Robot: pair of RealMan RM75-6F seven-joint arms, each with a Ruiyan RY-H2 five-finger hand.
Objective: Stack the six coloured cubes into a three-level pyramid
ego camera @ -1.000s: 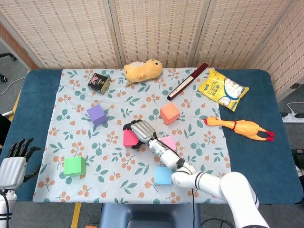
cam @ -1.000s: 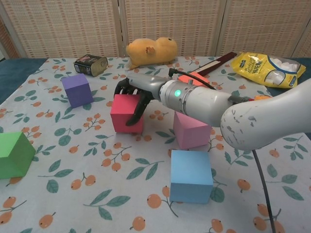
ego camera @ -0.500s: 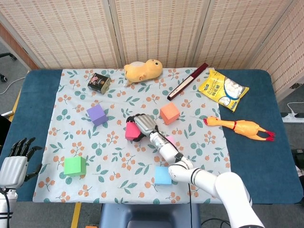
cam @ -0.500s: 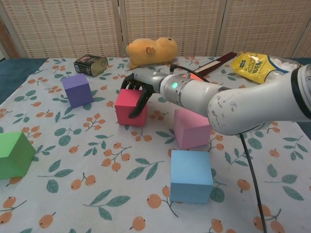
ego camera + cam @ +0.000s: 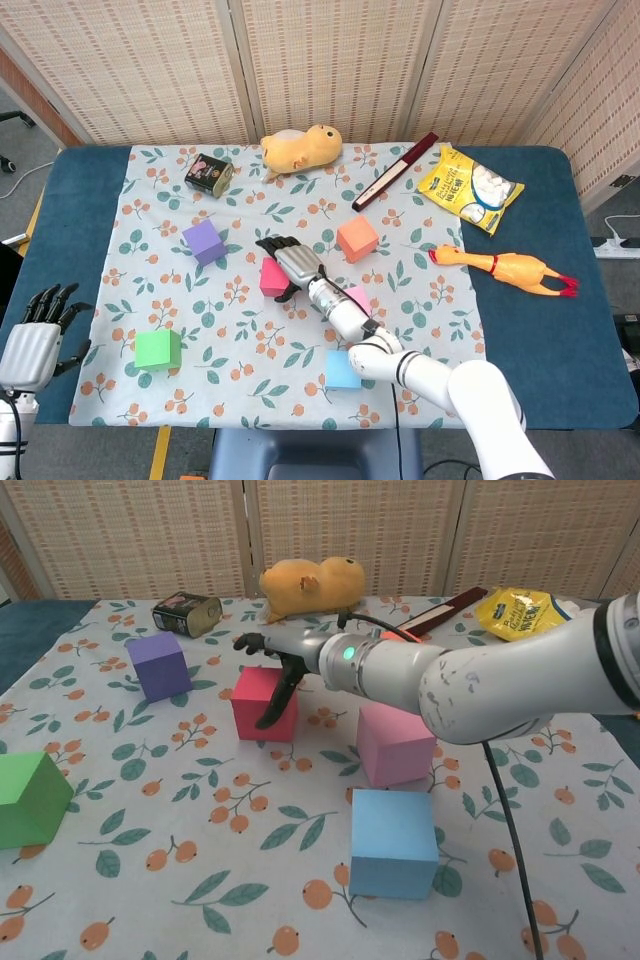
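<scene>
A red cube (image 5: 270, 278) (image 5: 259, 702) sits on the flowered cloth (image 5: 130, 260). My right hand (image 5: 291, 261) (image 5: 275, 656) hovers over it with fingers stretched flat above its top and the thumb hanging down its front right face. The pink cube (image 5: 358, 297) (image 5: 395, 744) lies just right of it, partly behind my forearm. The blue cube (image 5: 342, 370) (image 5: 393, 842) is near the front edge. An orange cube (image 5: 357, 238), a purple cube (image 5: 204, 241) (image 5: 159, 665) and a green cube (image 5: 158, 349) (image 5: 28, 798) stand apart. My left hand (image 5: 35, 335) hangs empty off the table's left corner, fingers spread.
Along the back lie a dark tin (image 5: 208, 172) (image 5: 187, 612), a yellow plush toy (image 5: 300, 147) (image 5: 312, 585), a dark red stick (image 5: 394, 171) and a yellow snack bag (image 5: 470, 188) (image 5: 530, 610). A rubber chicken (image 5: 505, 266) lies at the right on the blue table.
The right hand shifted the red cube slightly back, then its fingers uncurled from the cube and now stretch out above it. The left hand barely moved.
</scene>
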